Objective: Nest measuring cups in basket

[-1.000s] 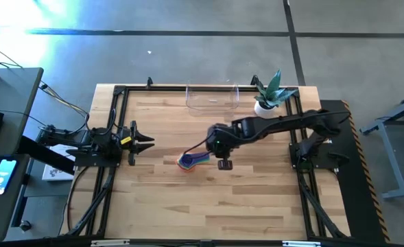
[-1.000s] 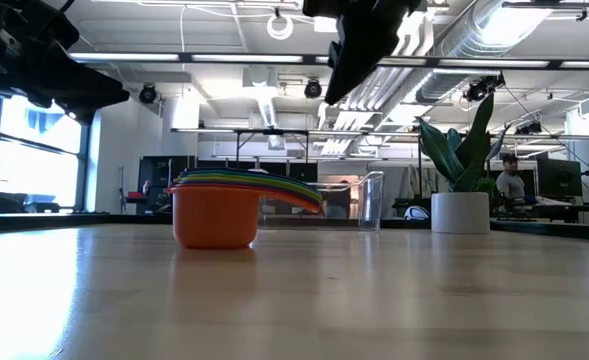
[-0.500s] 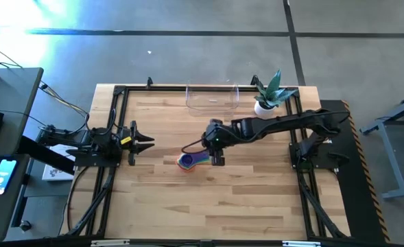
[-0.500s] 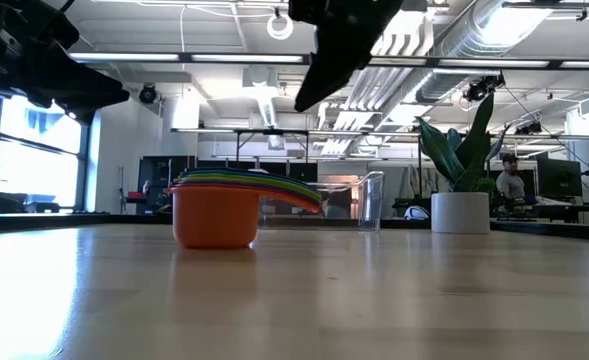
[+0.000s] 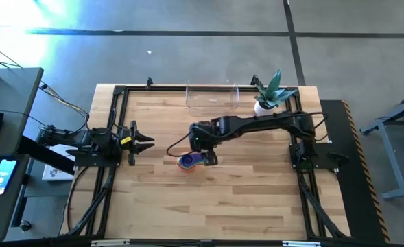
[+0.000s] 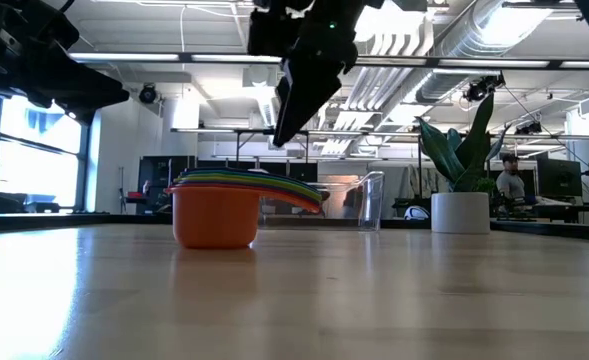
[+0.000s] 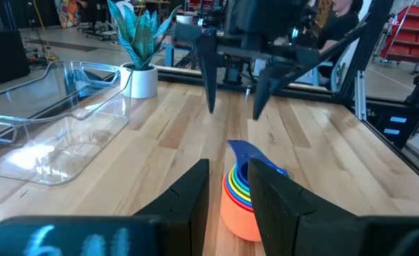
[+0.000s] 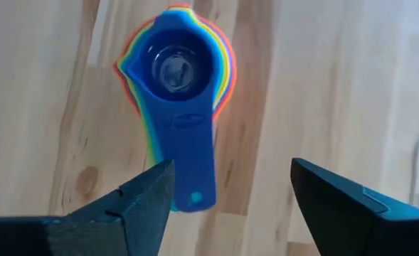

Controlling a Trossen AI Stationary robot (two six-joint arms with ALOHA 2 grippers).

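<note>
1. My left gripper (image 5: 145, 143) waited at the table's left edge, fingers apparently parted and empty.
2. The nested measuring cups (image 5: 188, 162) sat mid-table, outside the basket (image 5: 212, 99).
3. My right gripper (image 5: 203, 152) hovered spread above them; descending off-centre could topple the stack.

Two dark robot arms

Both black jointed arms (image 5: 270, 123) have thin, pointed black fingers (image 7: 209, 78). The left arm (image 5: 99, 145) wears a small yellow tag and trailing cables.

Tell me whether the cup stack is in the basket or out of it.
Out. The nested measuring cups sit on the bare table mid-way, while the clear basket stands apart at the far edge, nothing in it.
</note>
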